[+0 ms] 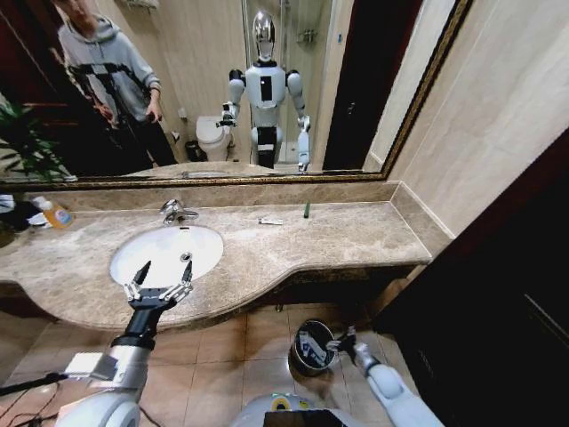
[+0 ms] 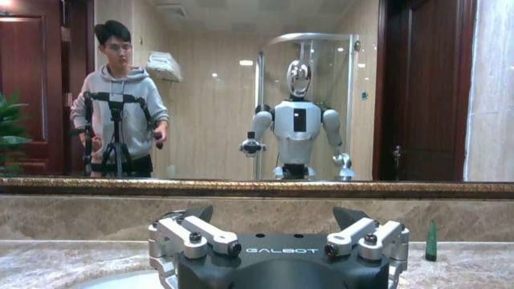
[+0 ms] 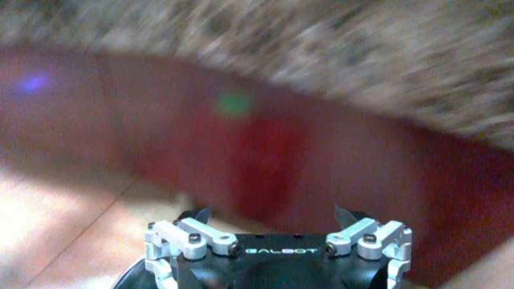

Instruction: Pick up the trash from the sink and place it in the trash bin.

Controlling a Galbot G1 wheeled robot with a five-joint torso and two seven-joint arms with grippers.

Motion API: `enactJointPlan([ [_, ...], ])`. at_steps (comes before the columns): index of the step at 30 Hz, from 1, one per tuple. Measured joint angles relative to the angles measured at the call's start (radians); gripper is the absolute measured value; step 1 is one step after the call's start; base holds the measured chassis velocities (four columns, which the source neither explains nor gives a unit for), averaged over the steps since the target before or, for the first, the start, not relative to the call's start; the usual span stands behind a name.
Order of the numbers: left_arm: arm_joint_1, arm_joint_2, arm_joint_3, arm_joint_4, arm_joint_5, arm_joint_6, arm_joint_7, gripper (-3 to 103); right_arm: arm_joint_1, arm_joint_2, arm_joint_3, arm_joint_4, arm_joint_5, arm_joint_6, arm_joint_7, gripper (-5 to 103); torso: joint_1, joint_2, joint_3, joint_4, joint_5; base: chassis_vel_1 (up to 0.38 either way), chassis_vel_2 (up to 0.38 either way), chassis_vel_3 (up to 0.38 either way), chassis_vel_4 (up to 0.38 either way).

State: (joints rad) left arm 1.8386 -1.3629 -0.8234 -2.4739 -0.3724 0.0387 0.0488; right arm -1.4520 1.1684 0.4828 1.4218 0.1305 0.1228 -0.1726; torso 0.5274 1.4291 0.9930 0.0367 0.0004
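The white oval sink [image 1: 142, 253] is set in the marble countertop [image 1: 338, 238], with a chrome faucet [image 1: 175, 212] behind it. My left gripper [image 1: 164, 269] hovers open over the basin's front rim, holding nothing; in the left wrist view the gripper [image 2: 275, 212] faces the mirror wall. A slim white sachet [image 1: 270, 221] and a dark green tube [image 1: 307, 210] lie on the counter to the right of the faucet; the tube [image 2: 431, 241] stands near the wall. The metal trash bin [image 1: 311, 347] sits on the floor. Just right of its rim my right gripper [image 1: 341, 342] hangs open and empty.
An orange bottle with a white cap [image 1: 58, 214] stands at the counter's far left beside dark items. A large mirror [image 1: 222, 89] runs behind the counter. A dark wooden wall [image 1: 498, 294] closes the right side. The tiled floor [image 1: 231, 347] lies under the counter.
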Motion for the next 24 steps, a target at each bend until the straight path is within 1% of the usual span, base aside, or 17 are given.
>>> enactJointPlan([
  [1,0.000,0.000,0.000,0.000,0.000,0.000,0.000,100,-0.023,0.001,0.023,0.031,0.013,0.004,0.000,100,0.000,0.000,0.000,-0.0001,-0.0001,0.000,0.000,0.000,0.000],
  [3,0.000,0.000,0.000,0.000,0.000,0.000,0.000,100,-0.104,0.023,0.104,0.155,0.035,0.019,0.000,100,0.000,0.000,0.000,0.0002,-0.0006,0.000,0.000,0.000,0.000],
  [4,0.000,0.000,0.000,0.000,0.000,0.000,0.000,100,-0.104,0.023,0.104,0.155,0.035,0.019,0.000,100,0.000,0.000,0.000,0.0002,-0.0006,0.000,0.000,0.000,0.000],
  [5,0.000,0.000,0.000,0.000,0.000,0.000,0.000,100,-0.138,0.034,0.127,0.202,0.043,0.023,0.001,100,0.000,0.000,0.000,0.0002,0.0000,0.000,0.000,0.000,0.000],
  [7,0.000,0.000,0.000,0.000,0.000,0.000,0.000,100,-0.233,0.058,0.178,0.320,0.067,0.038,0.018,100,0.000,0.000,0.000,0.0000,-0.0006,0.000,0.000,0.000,0.000],
  [8,0.000,0.000,0.000,0.000,0.000,0.000,0.000,100,-0.233,0.058,0.178,0.320,0.067,0.038,0.018,100,0.000,0.000,0.000,0.0000,-0.0006,0.000,0.000,0.000,0.000],
  [10,0.000,0.000,0.000,0.000,0.000,0.000,0.000,100,-0.286,0.073,0.209,0.393,0.077,0.049,0.029,100,0.000,0.000,0.000,-0.0002,-0.0002,0.000,0.000,0.000,0.000],
  [12,0.000,0.000,0.000,0.000,0.000,0.000,0.000,100,-0.332,0.089,0.245,0.485,0.095,0.057,0.038,100,0.000,0.000,0.000,-0.0002,-0.0007,0.000,0.000,0.000,0.000],
  [13,0.000,0.000,0.000,0.000,0.000,0.000,0.000,100,-0.332,0.089,0.245,0.485,0.095,0.057,0.038,100,0.000,0.000,0.000,-0.0002,-0.0007,0.000,0.000,0.000,0.000],
  [15,0.000,0.000,0.000,0.000,0.000,0.000,0.000,100,-0.353,0.099,0.269,0.570,0.135,0.059,0.039,100,0.000,0.000,0.000,0.0000,-0.0007,0.000,0.000,0.000,0.000],
  [17,0.000,0.000,0.000,0.000,0.000,0.000,0.000,100,-0.354,0.101,0.271,0.598,0.150,0.058,0.038,100,0.000,0.000,0.000,0.0000,-0.0005,0.000,0.000,0.000,0.000],
  [19,0.000,0.000,0.000,0.000,0.000,0.000,0.000,100,-0.332,0.104,0.263,0.650,0.171,0.023,0.034,100,0.000,0.000,0.000,-0.0001,-0.0008,0.000,0.000,0.000,0.000],
  [20,0.000,0.000,0.000,0.000,0.000,0.000,0.000,100,-0.332,0.104,0.263,0.650,0.171,0.023,0.034,100,0.000,0.000,0.000,-0.0001,-0.0008,0.000,0.000,0.000,0.000],
  [22,0.000,0.000,0.000,0.000,0.000,0.000,0.000,100,-0.263,0.103,0.230,0.659,0.190,-0.020,0.034,100,0.000,0.000,0.000,-0.0002,-0.0002,0.000,0.000,0.000,0.000],
  [23,0.000,0.000,0.000,0.000,0.000,0.000,0.000,100,-0.215,0.098,0.210,0.659,0.197,-0.044,0.038,100,0.000,0.000,0.000,0.0002,-0.0002,0.000,0.000,0.000,0.000],
  [24,0.000,0.000,0.000,0.000,0.000,0.000,0.000,100,-0.215,0.098,0.210,0.659,0.197,-0.044,0.038,100,0.000,0.000,0.000,0.0002,-0.0002,0.000,0.000,0.000,0.000],
])
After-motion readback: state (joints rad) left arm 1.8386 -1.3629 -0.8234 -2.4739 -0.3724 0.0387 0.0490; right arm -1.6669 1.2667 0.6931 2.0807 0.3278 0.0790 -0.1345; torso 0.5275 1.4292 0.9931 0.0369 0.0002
